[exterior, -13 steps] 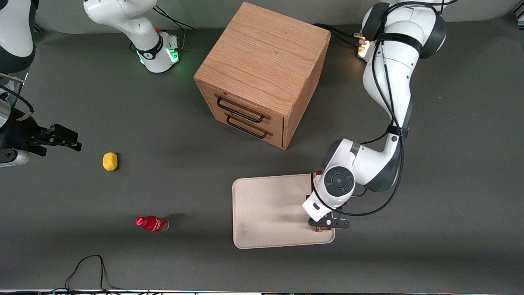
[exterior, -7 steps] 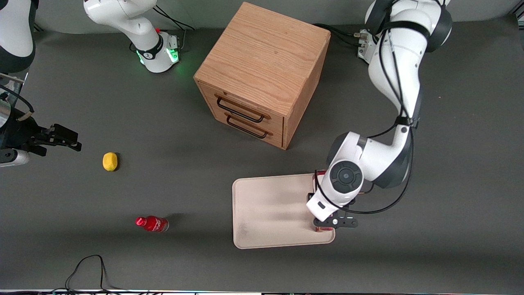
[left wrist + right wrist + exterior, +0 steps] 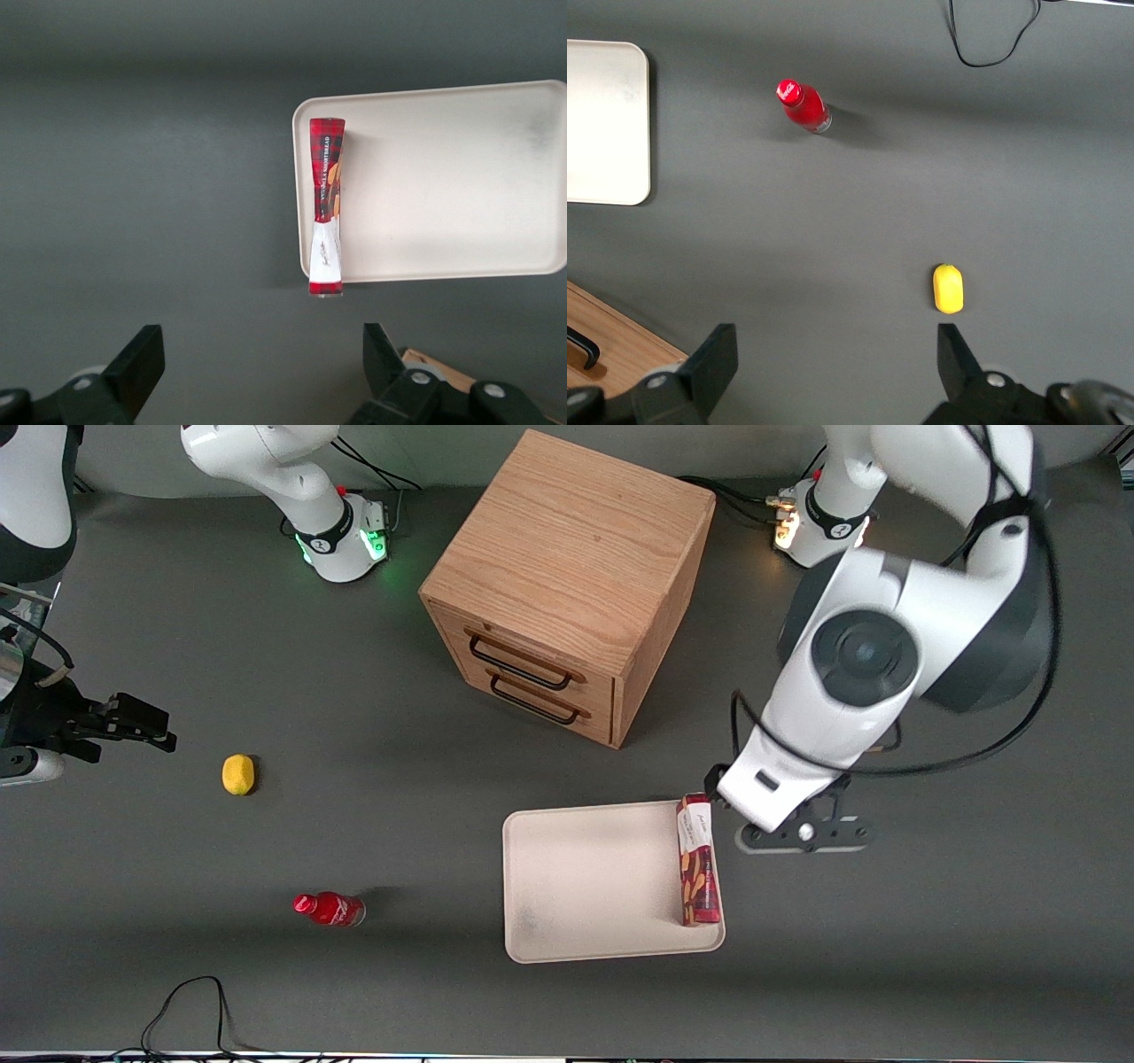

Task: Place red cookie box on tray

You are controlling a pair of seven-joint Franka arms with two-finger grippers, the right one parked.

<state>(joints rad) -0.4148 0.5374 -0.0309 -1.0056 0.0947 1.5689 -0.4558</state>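
The red cookie box [image 3: 697, 859] lies flat on the cream-white tray [image 3: 585, 886], along the tray's edge toward the working arm's end. Its white label end points away from the front camera and reaches the tray's rim. The left wrist view shows the whole box [image 3: 326, 208] on the tray [image 3: 443, 195]. My left gripper [image 3: 261, 372] hangs high above the bare table beside the tray, apart from the box. It is open, and nothing sits between its black fingers [image 3: 137, 363]. In the front view the big white wrist [image 3: 833, 691] hides the fingertips.
A wooden two-drawer cabinet [image 3: 567, 584] stands farther from the front camera than the tray. A yellow lemon [image 3: 237, 774] and a small red bottle [image 3: 330, 909] lie toward the parked arm's end. A black cable [image 3: 190, 1001] loops near the table's front edge.
The gripper was down over the box on the tray. It has let go and risen, moving away from the front camera and off the tray. The box stays on the tray.
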